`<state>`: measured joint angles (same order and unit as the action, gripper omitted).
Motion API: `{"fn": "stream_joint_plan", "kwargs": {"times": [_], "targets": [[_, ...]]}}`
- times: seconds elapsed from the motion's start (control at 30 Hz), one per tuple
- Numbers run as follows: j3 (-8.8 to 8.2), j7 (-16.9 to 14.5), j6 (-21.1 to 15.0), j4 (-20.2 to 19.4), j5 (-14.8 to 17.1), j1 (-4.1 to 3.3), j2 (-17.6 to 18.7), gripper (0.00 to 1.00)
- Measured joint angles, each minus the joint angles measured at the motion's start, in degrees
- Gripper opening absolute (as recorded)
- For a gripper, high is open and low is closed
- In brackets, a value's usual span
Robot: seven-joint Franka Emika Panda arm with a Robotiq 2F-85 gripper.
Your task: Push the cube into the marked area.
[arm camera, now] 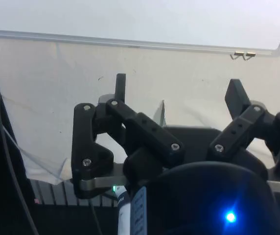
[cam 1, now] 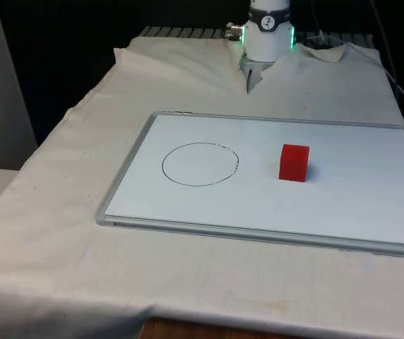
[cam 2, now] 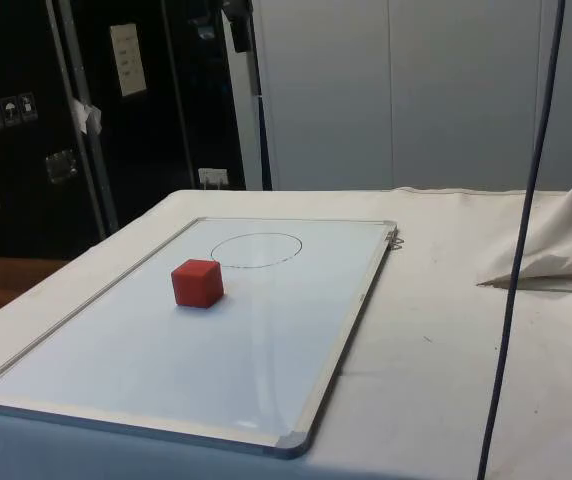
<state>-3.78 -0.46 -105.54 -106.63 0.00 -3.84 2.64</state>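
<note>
White cloth (cam 1: 54,233) covers the counter, and on it lies a whiteboard (cam 1: 357,212) with a thin metal frame, its long edges running across the counter. Nearest me on the board sits the red cube (cam 1: 294,162), resting flat toward the board's middle, somewhat to the front view's right. Just beyond it to the front view's left is the marked area, a circle (cam 1: 200,164) drawn in dark pen; the cube is well clear of that line, with bare board between the two. Farther back, past the board's far edge, the cloth bunches into folds, and the gripper (arm camera: 179,93) hangs above that stretch of cloth, nowhere near the cube. Its jaws stand apart with nothing between them.

Nothing has been pushed yet, I'd say. To do it well, the jaws should come down on the cube's side away from the circle, low against its face and centred so it slides straight rather than spinning off. A slow, steady shove should stop once the cube sits inside the line.
</note>
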Motion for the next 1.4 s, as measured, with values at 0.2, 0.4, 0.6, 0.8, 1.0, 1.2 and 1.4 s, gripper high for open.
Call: {"fn": "stream_joint_plan", "kwargs": {"times": [0.2, 0.4, 0.6, 0.8, 1.0, 1.2, 1.4], "targets": [[0.00, 0.00, 0.00, 0.00, 0.00, 0.00, 0.06, 0.73], [0.00, 0.00, 0.00, 0.00, 0.00, 0.00, 0.06, 0.38], [0.00, 0.00, 0.00, 0.00, 0.00, 0.00, 0.06, 0.09], [1.03, 0.92, -0.52, 0.00, 0.86, -0.46, 0.06, 0.00], [2.12, 1.60, -1.60, -0.23, 2.29, -0.86, 0.11, 0.00], [2.92, 1.95, -3.44, -0.97, 3.72, -1.20, 0.52, 0.00], [4.30, 2.86, -6.02, -1.38, 4.58, -1.55, 1.83, 0.00]]}}
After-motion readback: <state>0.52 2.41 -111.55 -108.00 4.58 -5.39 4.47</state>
